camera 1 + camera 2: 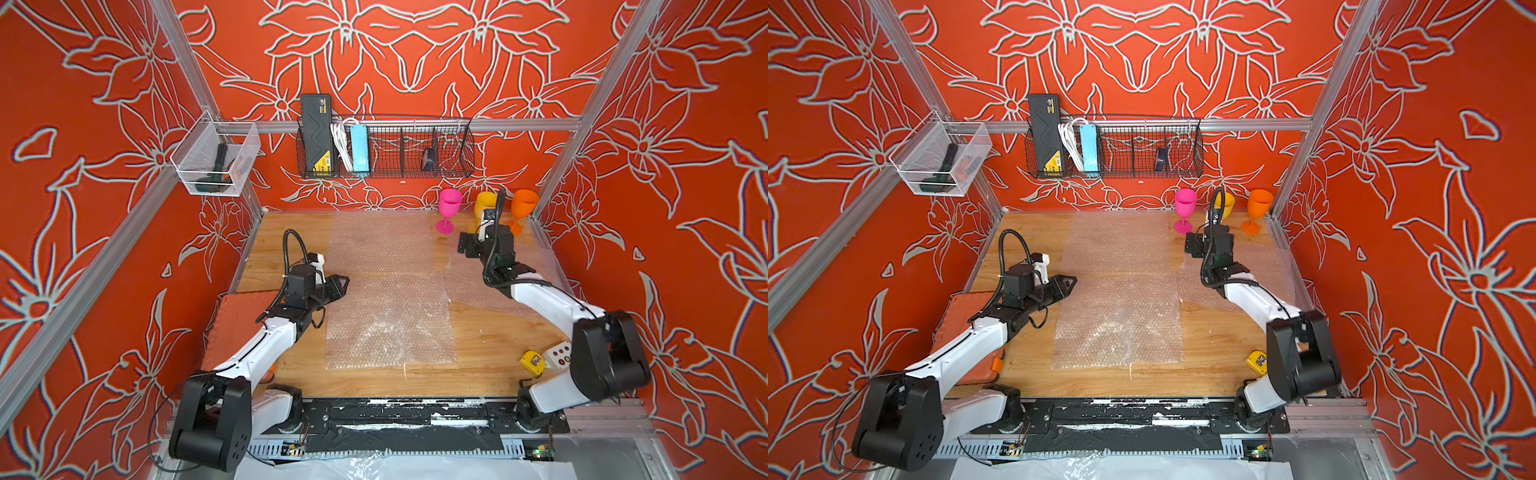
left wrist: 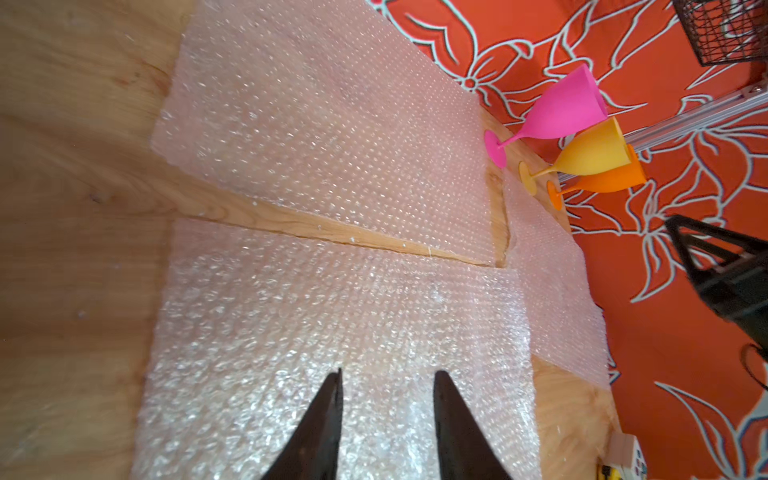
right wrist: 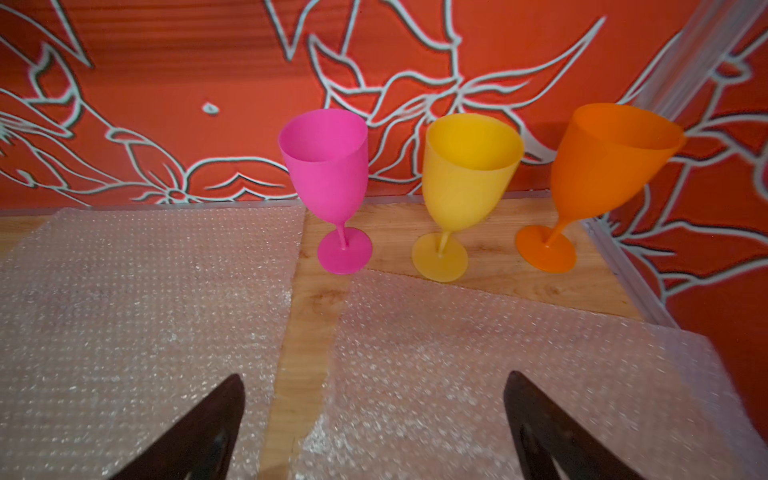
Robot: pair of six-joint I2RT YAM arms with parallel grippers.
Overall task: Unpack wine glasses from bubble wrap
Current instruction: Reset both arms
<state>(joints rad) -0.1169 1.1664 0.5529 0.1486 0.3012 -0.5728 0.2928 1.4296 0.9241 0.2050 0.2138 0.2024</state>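
All wine glasses (image 3: 469, 174) bare, upright — bubble wrap (image 3: 145, 311) flat; task looks not started — left fingers (image 2: 320, 436), right fingers (image 3: 195, 440) apart, empty.

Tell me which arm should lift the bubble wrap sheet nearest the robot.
Left. The left claw hangs right over the near sheet, jaws apart and empty. The right claw is open too, but sits far back by the pink goblet.
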